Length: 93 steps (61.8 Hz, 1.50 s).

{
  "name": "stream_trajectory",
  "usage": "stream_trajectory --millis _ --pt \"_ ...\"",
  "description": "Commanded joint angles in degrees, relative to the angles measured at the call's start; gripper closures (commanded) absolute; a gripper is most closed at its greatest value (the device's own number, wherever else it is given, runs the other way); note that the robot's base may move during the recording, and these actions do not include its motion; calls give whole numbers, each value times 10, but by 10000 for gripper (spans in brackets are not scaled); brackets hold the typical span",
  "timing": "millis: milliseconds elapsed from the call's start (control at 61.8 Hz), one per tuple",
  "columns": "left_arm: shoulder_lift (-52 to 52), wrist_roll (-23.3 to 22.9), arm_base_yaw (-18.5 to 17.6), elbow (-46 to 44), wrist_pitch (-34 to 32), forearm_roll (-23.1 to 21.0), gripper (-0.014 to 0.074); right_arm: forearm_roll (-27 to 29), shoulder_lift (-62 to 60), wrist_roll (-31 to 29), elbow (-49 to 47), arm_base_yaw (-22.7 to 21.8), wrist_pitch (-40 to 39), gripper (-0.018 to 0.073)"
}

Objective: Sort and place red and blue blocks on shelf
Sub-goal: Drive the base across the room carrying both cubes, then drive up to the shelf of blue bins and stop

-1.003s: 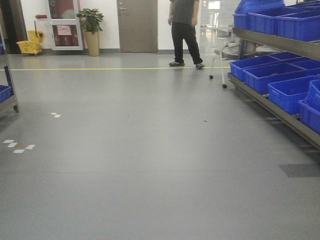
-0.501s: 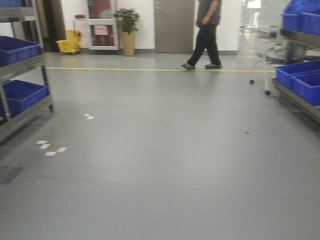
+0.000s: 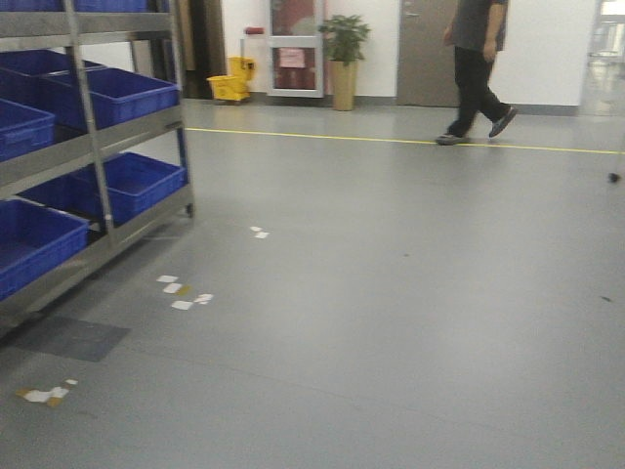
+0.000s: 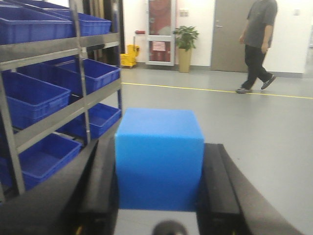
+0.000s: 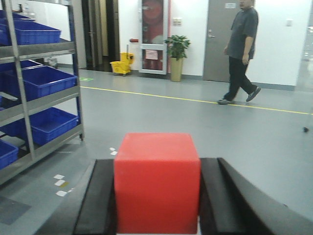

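In the left wrist view a bright blue block [image 4: 159,156] fills the gap of my left gripper [image 4: 159,169], whose black fingers [image 4: 102,181] press its two sides. The right wrist view shows a bright red block [image 5: 157,181] clamped the same way in my right gripper [image 5: 157,193]. Both blocks are carried well above the floor. The shelf [image 3: 93,147], a grey steel rack, stands at the left of the front view and also shows in the left wrist view [image 4: 54,46] and the right wrist view [image 5: 39,49]. Neither gripper appears in the front view.
Large blue bins [image 3: 117,93] fill the rack's levels. A person in dark clothes [image 3: 474,68] walks along the far wall past a yellow floor line [image 3: 391,140]. A potted plant [image 3: 344,59] and a yellow mop bucket [image 3: 228,83] stand by the wall. White floor markers [image 3: 181,293] lie near the rack.
The front view has swung left: the right-hand rack of bins has left the frame, the left rack has come in and grown larger. The person has walked toward the left.
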Motion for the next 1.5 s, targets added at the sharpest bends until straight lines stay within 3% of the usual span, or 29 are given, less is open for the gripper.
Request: stream_trajectory --millis 0,1488 --pt "3 -1 0 -18 -55 -5 472 -1 3 -3 -17 -4 -54 506" --pt "3 -1 0 -18 -55 -5 472 -1 3 -3 -17 -4 -54 506"
